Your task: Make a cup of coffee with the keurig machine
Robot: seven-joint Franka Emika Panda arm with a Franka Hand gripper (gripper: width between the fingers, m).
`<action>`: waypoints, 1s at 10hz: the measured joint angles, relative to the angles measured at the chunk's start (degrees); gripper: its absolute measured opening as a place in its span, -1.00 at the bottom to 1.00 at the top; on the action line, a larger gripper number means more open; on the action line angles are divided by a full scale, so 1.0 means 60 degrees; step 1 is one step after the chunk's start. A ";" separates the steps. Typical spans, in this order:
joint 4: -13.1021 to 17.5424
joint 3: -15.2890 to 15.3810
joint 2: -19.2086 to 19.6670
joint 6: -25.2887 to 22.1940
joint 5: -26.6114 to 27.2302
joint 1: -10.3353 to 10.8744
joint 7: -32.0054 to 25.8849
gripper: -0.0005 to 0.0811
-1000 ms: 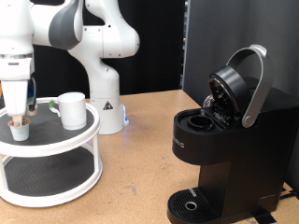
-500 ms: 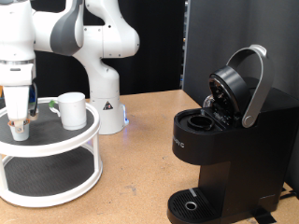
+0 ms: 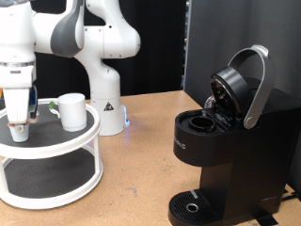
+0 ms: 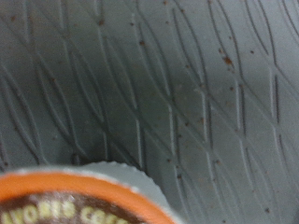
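Observation:
The gripper (image 3: 20, 121) hangs at the exterior view's left, over the top shelf of a white two-tier round stand (image 3: 66, 143). Its fingers look spread, coming down around a small white pod with a brown top (image 3: 19, 132). The wrist view shows the pod's orange-rimmed lid (image 4: 84, 203) close up on the shelf's grey ribbed mat (image 4: 177, 84); no fingers show there. The white cup (image 3: 71, 110) stands upright on the same shelf, just right of the gripper. The black keurig machine (image 3: 226, 151) stands at the right with its lid (image 3: 237, 87) raised and the pod chamber (image 3: 201, 121) open.
The white robot arm base (image 3: 103, 99) stands behind the stand, with a small blue light beside it. The stand's lower shelf (image 3: 47, 174) holds nothing that I can see. The wooden table (image 3: 136, 169) lies between stand and machine. A drip tray (image 3: 193, 207) sits at the machine's foot.
The gripper has sunk a little lower towards the pod. The cup and the machine have not moved.

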 joint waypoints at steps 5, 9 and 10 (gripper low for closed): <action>0.0504 0.0060 -0.0437 -0.1505 0.0502 0.0048 -0.0089 0.09; 0.1351 0.0283 -0.1455 -0.3041 0.0602 0.0065 -0.0483 0.08; 0.1415 0.0304 -0.1625 -0.3179 0.0561 0.0064 -0.0593 0.08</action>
